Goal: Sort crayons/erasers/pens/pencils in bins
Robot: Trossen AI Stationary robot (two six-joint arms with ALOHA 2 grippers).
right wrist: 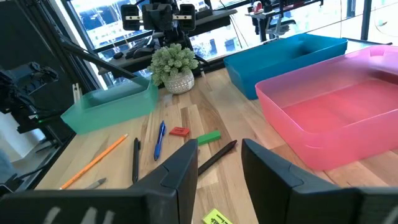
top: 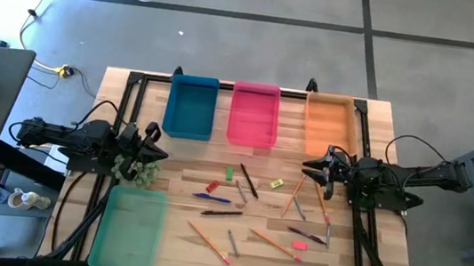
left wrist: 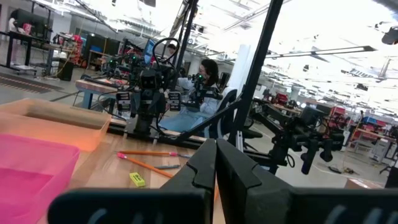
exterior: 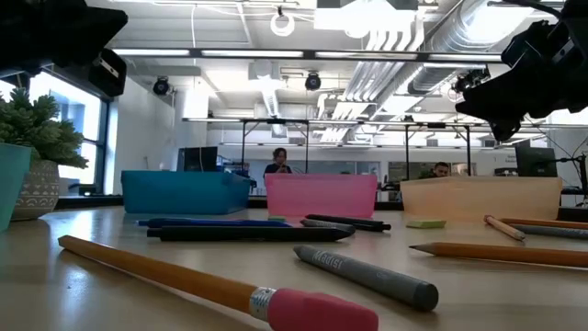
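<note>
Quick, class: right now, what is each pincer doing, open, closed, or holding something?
Left pincer: closed, holding nothing, at the table's left edge.
Right pincer: open, empty, raised above the table at the right.

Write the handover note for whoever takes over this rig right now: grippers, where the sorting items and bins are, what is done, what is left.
Left gripper: shut, empty, at the table's left side beside a small potted plant.
Right gripper: open, empty, raised at the right side in front of the orange bin.
Bins: blue bin, pink bin and orange along the far edge, green bin at near left. All look empty.
Items: pencils, pens, crayons and erasers lie scattered on the table between the arms.
Done: nothing sorted yet.
Left: everything.
</note>
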